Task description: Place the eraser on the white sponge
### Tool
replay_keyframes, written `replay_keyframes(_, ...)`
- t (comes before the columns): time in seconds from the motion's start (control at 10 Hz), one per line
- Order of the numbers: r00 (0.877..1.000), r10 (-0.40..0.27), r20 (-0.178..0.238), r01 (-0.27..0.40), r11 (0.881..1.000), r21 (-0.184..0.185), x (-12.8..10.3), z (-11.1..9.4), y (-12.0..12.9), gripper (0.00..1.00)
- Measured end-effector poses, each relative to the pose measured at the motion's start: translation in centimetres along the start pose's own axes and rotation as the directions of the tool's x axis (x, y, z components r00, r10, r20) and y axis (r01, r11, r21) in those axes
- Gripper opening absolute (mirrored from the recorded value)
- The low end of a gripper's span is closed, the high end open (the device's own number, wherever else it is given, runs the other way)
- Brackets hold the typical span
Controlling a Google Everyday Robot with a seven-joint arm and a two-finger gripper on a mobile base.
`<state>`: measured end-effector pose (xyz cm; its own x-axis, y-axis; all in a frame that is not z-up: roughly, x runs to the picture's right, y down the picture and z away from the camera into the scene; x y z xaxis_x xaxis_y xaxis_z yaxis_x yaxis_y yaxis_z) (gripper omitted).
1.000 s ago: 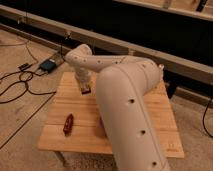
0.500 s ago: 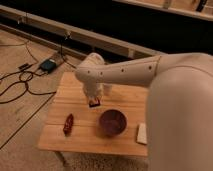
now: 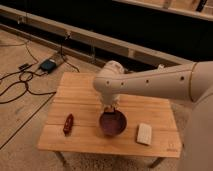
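Observation:
My gripper [image 3: 111, 107] hangs from the white arm over the middle of the wooden table [image 3: 80, 92], just above the far rim of the purple bowl [image 3: 113, 124]. It is shut on the eraser [image 3: 113, 109], which shows as a small dark piece with a reddish edge at its tip. The white sponge [image 3: 144, 133], a flat off-white pad, lies on the table to the right of the bowl, apart from the gripper.
A slim dark-red elongated object [image 3: 68, 123] lies near the table's front left. Black cables [image 3: 22, 82] and a small dark box [image 3: 48, 65] lie on the floor to the left. A dark wall with a rail runs behind the table.
The arm has swung right and forward, carrying the gripper from the table's back left to just above the purple bowl. The bowl, sponge and dark-red object have not moved.

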<state>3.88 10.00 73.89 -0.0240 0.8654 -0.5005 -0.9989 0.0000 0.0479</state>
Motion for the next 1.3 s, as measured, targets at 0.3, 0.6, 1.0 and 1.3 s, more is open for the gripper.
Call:
replay_keyframes(0.3, 0.998, 0.059, -0.014, -0.059, 0.998, 0.018, 1.0, 0.4, -3.0, 0.0)
replay_keyframes(0.6, 0.999, -0.021, -0.036, 0.022, 0.999, 0.039, 1.3, 0.4, -4.7, 0.0)
replay_keyframes(1.0, 0.981, -0.16, -0.113, 0.171, 0.98, 0.101, 2.3, 0.7, -8.2, 0.0)
replay_keyframes(1.3, 0.956, -0.242, -0.168, 0.267, 0.952, 0.15, 2.9, 1.1, -10.3, 0.0)
